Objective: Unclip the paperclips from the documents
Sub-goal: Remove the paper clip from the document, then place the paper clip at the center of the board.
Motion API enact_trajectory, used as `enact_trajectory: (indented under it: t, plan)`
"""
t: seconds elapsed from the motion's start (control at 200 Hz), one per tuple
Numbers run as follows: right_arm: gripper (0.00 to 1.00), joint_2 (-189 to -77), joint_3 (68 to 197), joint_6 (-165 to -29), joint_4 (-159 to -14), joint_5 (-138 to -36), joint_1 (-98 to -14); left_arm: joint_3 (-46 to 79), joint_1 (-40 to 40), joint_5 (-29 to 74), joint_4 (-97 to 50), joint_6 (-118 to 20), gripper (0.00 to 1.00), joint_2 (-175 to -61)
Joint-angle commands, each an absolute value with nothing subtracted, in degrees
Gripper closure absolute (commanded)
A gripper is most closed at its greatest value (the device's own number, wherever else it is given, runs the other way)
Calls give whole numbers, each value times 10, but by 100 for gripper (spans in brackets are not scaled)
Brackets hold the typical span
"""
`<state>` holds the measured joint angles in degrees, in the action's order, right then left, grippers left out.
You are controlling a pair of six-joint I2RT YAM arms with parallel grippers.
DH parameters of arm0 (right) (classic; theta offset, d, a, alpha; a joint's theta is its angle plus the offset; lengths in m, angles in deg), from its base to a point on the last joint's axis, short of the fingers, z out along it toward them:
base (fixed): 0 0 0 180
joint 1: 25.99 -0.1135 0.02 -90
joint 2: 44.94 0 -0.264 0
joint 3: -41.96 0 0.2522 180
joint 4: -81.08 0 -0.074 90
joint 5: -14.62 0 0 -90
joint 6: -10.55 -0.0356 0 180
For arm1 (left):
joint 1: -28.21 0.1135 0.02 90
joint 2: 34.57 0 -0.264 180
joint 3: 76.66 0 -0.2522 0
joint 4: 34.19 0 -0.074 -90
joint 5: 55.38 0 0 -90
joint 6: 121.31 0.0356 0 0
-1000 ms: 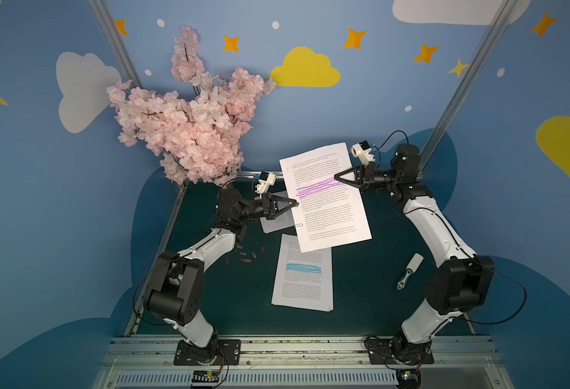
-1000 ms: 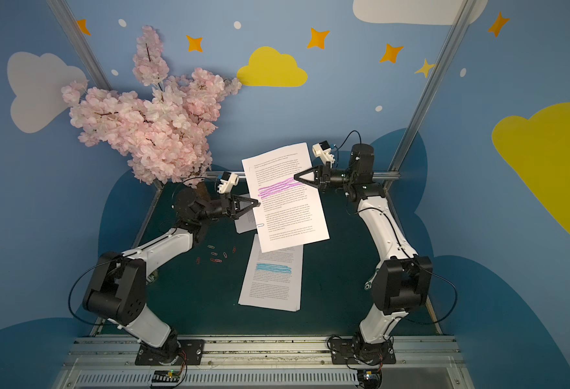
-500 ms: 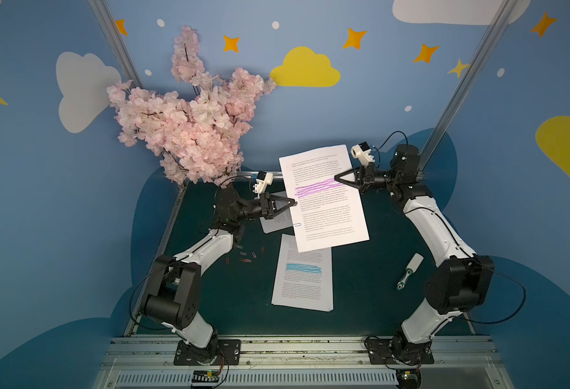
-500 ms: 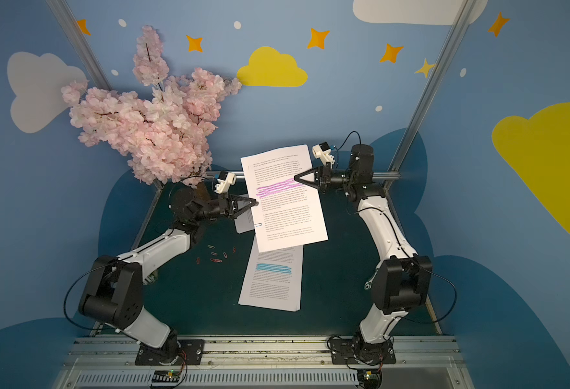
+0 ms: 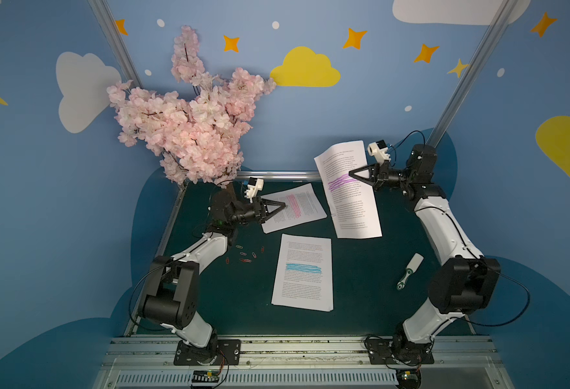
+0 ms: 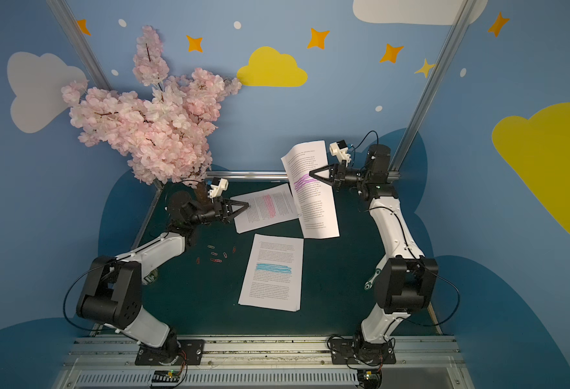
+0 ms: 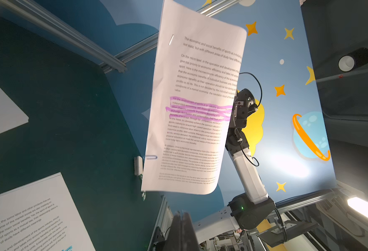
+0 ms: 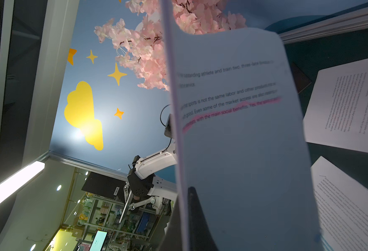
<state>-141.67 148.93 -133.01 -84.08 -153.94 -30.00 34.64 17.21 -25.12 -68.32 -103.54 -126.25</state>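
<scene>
The closed left gripper [image 5: 282, 205] has pulled back from the purple-banded document [image 5: 352, 212], which the right gripper [image 5: 351, 175] grips aloft, yet a blue paperclip [image 7: 150, 157] still clings to its edge.

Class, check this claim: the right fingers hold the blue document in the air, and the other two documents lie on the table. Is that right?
Not quite. The right fingers hold the purple document in the air, not the blue one. The other two, the blue document and the pink document, lie on the table. Both top views show it.
</scene>
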Motion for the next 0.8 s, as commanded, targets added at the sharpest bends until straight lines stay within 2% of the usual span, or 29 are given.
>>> enact_trajectory:
  t: [0.0,0.085,0.17,0.235,0.4,0.721,0.796]
  plan:
    - [100,-1396,1481,-1323,-853,-1547,-305,355,175,-250,-624,-987,97,-1241]
    - [100,-1393,1477,-1306,-836,-1545,-308,362,180,-225,-452,-874,97,-1222]
    - [100,-1388,1476,-1265,-789,-1540,-316,360,182,-158,-241,-718,97,-1196]
    - [100,-1386,1473,-1236,-757,-1535,-322,375,187,-107,-149,-647,97,-1184]
    - [100,-1377,1451,-1204,-729,-1524,-339,481,220,-3,-108,-637,97,-1152]
    - [100,-1391,1456,-1188,-711,-1523,-356,560,228,83,-99,-636,97,-1193]
    - [100,-1395,1462,-1183,-703,-1524,-357,566,228,107,-99,-638,92,-1199]
